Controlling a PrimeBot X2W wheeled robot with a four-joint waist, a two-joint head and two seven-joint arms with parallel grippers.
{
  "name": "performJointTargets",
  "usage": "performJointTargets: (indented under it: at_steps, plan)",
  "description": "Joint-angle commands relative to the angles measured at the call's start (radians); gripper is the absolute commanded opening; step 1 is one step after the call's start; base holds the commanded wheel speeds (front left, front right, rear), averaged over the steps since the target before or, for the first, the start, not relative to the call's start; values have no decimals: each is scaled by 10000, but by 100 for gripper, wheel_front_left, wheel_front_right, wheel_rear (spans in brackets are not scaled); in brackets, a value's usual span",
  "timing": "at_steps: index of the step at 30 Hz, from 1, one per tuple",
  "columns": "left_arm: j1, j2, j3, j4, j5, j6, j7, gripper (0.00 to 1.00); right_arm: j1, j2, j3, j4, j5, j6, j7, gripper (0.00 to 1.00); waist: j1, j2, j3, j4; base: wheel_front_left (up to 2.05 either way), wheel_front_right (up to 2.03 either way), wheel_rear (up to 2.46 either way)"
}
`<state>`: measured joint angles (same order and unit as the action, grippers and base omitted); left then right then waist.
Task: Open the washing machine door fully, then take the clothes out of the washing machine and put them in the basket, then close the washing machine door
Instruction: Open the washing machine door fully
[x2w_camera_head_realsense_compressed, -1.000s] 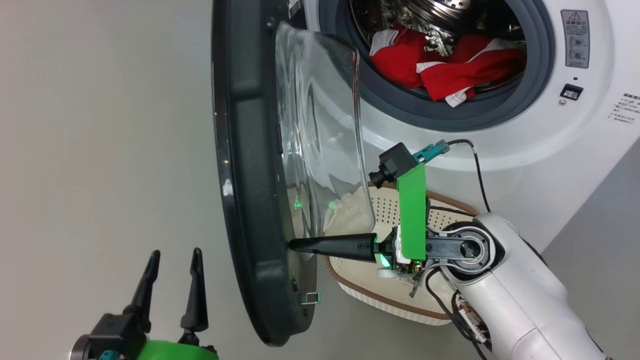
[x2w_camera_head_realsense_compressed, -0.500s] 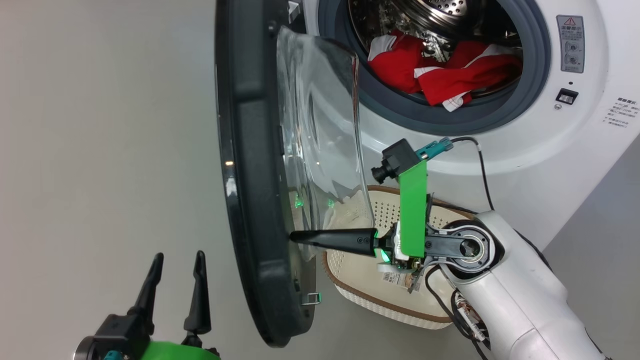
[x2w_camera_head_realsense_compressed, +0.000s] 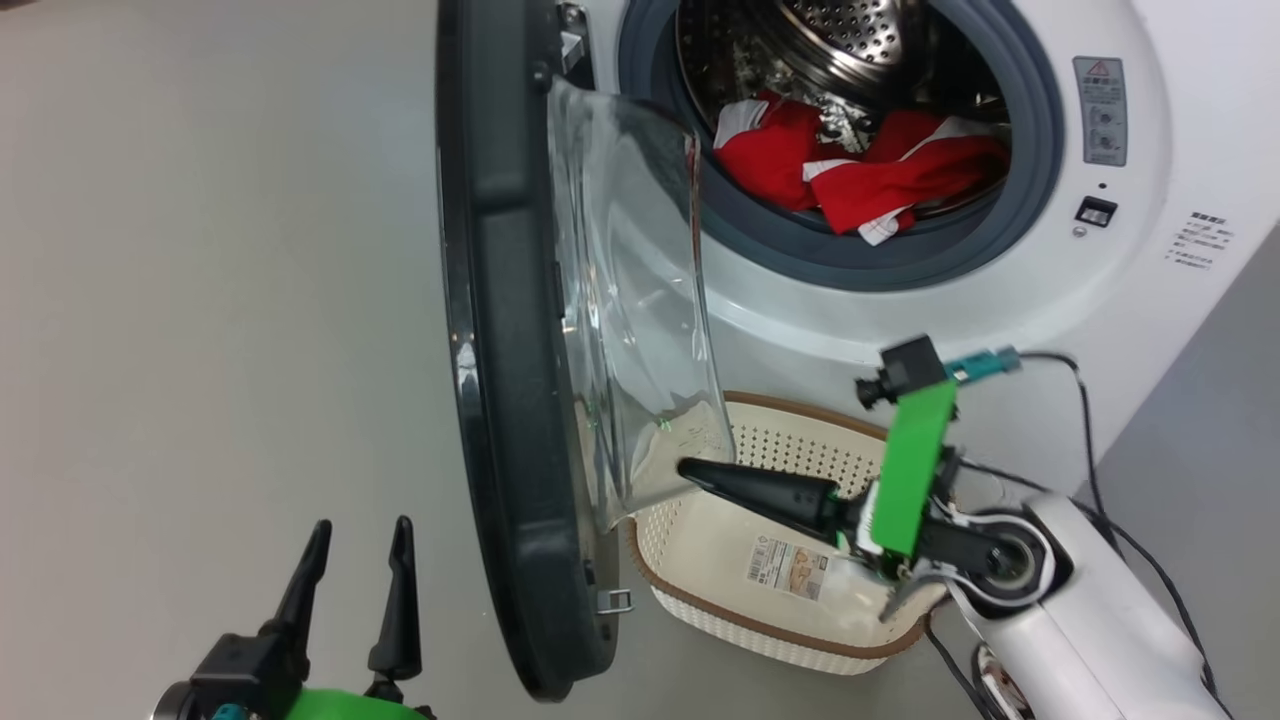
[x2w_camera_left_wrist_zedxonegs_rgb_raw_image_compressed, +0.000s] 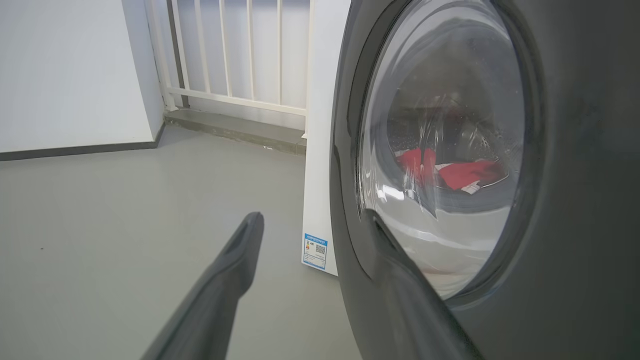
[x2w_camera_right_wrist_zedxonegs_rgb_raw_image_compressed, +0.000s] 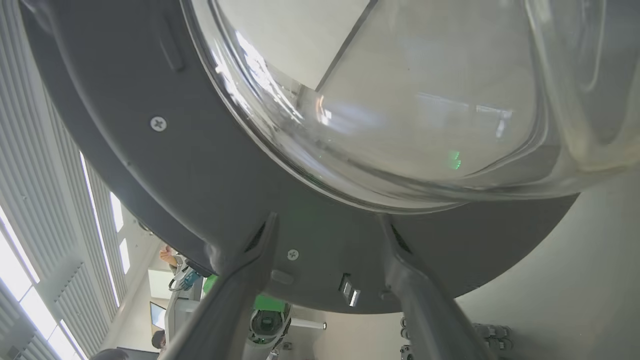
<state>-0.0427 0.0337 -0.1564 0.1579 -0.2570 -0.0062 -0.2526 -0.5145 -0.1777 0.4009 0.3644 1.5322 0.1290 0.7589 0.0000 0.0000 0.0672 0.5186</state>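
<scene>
Above the basket (x2w_camera_head_realsense_compressed: 760, 445), the right gripper (x2w_camera_right_wrist_zedxonegs_rgb_raw_image_compressed: 326, 220) gapes wide beside the washing machine door (x2w_camera_head_realsense_compressed: 500, 350); the left gripper (x2w_camera_head_realsense_compressed: 362, 526) gapes wide too.

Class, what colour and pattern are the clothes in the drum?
Bright red with white stripes; the clothes show best in the head view.

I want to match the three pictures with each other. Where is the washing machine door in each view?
Head view: the door stands edge-on, left of centre, from top to near the bottom.
Left wrist view: the door covers the right half, outer face.
Right wrist view: the door spans the top and middle, inner face.
Shared landmark: its glass window.
</scene>
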Motion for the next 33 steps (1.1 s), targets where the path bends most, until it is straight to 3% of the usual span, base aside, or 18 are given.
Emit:
performJointTargets:
  at_steps: [1,10,20,29,33]
  plan:
    - [-136,166,376,-206,101,-106,-92,100,102,18,-6,-179,-129,17,-148,100,0,0,-61,-63,0,0,0]
    - [100,166,640,-239,189,-168,-92,100,1014,-829,-136,412,-997,17,-1742,100,0,0,-175,-365,0,0,0]
    - [217,166,833,-263,188,-167,-92,100,1164,-1691,814,243,-2537,17,-3815,100,0,0,-118,-711,0,0,0]
    - [184,166,883,-239,149,-140,-92,100,993,-2402,2406,-300,-4074,17,-6664,100,0,0,-99,-729,0,0,0]
    - [195,166,921,-228,162,-139,-92,100,895,-2685,3108,-71,-4844,17,-8531,100,0,0,-148,-695,0,0,0]
